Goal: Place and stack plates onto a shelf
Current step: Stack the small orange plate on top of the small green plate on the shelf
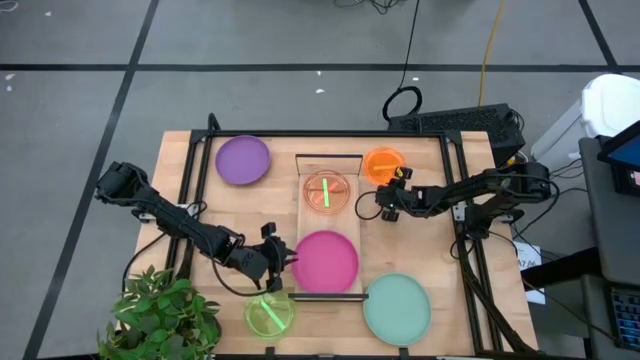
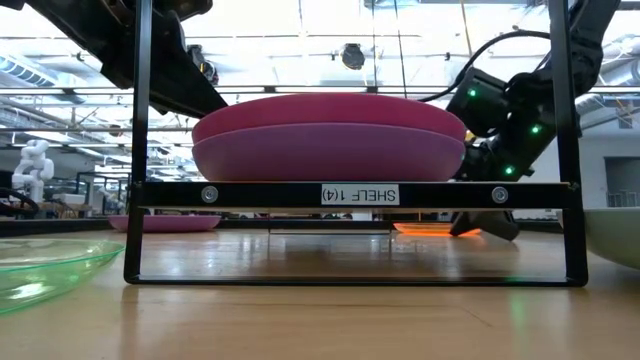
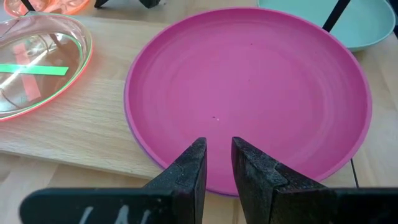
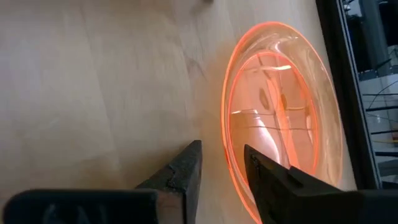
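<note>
The shelf [image 1: 303,215] lies in the table's middle. A magenta plate [image 1: 325,262] lies on a purple plate [image 2: 330,155] at the shelf's near end. A pink-red plate [image 1: 327,190] lies at its far end. My left gripper [image 3: 217,158] stands over the magenta plate's left rim, its fingers a narrow gap apart. My right gripper [image 4: 222,155] is open astride the rim of the orange plate [image 4: 280,118], which rests on the table right of the shelf. A second purple plate [image 1: 243,160], a neon green plate [image 1: 270,314] and a pale teal plate [image 1: 397,308] lie on the table. My left gripper comes slanting down from the table's left over the magenta plate's rim [image 3: 186,180]. I cannot tell whether it touches. My right gripper points down with one finger inside the orange plate's near rim [image 4: 231,168] and one outside. I cannot tell whether it touches.
The shelf's black frame [image 2: 350,194] stands across the low view. A potted plant [image 1: 165,315] stands at the table's near left corner. Black rails [image 1: 190,190] run along the table's left and right sides.
</note>
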Available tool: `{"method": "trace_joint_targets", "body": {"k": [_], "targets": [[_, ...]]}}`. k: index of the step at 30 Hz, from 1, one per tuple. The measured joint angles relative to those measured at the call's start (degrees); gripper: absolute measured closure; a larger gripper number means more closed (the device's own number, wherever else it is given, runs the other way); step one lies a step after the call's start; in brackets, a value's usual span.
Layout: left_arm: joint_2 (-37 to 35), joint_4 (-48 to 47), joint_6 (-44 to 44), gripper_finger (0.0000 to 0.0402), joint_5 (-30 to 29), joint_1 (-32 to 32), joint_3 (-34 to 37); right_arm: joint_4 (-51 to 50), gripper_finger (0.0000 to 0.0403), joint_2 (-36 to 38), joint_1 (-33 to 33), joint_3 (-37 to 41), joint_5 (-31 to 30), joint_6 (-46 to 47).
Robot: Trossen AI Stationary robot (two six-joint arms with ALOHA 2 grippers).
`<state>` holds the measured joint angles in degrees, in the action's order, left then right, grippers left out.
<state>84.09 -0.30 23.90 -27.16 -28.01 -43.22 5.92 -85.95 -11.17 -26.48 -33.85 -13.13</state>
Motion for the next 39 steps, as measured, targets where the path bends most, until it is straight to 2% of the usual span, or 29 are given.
{"method": "trace_joint_targets", "body": {"k": [15, 25, 36, 39], "targets": [[0.0, 0.0, -0.2, 0.0321, 0.0, 0.0, 0.0, 2.5, 0.0399, -1.1, -0.1, 0.0, 1.4, -1.3], [0.0, -1.3, 0.0, 0.0321, 0.0, 0.0, 0.0, 1.4, 0.0402, 1.1, 0.6, 0.3, 1.0, -2.2], [0.0, -1.2, 0.4, 0.0321, 0.0, -0.2, 0.0, -0.8, 0.0403, 10.6, 5.4, 0.2, 0.6, -3.2], [0.0, -1.2, 0.4, 0.0321, 0.0, -0.2, 0.0, -1.2, 0.0403, 13.2, 7.2, 0.2, -1.1, -3.2]]}}
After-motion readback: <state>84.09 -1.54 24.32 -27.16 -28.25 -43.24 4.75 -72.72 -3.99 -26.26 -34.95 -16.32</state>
